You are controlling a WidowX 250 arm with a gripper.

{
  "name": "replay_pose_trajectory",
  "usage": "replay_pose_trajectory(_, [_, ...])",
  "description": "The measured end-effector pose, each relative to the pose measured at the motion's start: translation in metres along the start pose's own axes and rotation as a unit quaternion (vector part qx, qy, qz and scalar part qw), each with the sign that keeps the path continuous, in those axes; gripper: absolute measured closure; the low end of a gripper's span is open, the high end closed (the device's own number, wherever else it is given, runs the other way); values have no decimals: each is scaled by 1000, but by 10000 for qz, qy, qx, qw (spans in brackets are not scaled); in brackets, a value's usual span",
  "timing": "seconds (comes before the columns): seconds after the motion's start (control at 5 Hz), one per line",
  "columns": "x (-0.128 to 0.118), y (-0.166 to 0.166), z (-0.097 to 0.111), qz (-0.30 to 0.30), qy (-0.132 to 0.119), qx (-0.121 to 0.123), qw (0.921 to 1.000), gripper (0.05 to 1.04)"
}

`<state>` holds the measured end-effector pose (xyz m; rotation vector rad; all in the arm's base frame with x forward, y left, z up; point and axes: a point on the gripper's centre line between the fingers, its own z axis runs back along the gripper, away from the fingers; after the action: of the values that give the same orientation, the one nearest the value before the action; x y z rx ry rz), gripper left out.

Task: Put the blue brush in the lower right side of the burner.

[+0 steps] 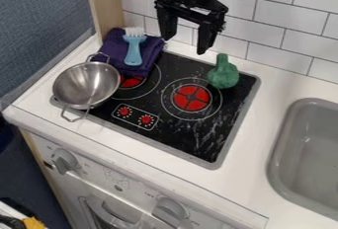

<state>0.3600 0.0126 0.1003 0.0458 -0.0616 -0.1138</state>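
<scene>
My black gripper (186,45) hangs open at the top of the camera view, above the back edge of the stove, with nothing between its fingers. The light blue brush (133,54) with white bristles lies on a folded purple cloth (113,50) at the stove's back left corner, bristles toward the wall, to the left of and below the gripper. The black burner plate (188,141) has two round red-centred rings, one partly covered by the cloth and a metal bowl. Its lower right part is bare black surface.
A metal bowl (86,86) with two wire handles overlaps the stove's left edge. A green vase-shaped object (223,72) stands at the back right of the stove. The grey sink (309,149) lies to the right, and a tiled wall (277,25) runs behind.
</scene>
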Motion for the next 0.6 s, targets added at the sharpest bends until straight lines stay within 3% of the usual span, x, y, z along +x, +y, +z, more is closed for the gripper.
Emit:
replay_pose_trajectory(0.2, [-3, -1, -13, 0, 198, -26, 9998, 83])
replay_pose_trajectory(0.6, [4, 70, -14, 1002, 155, 19, 9948, 83])
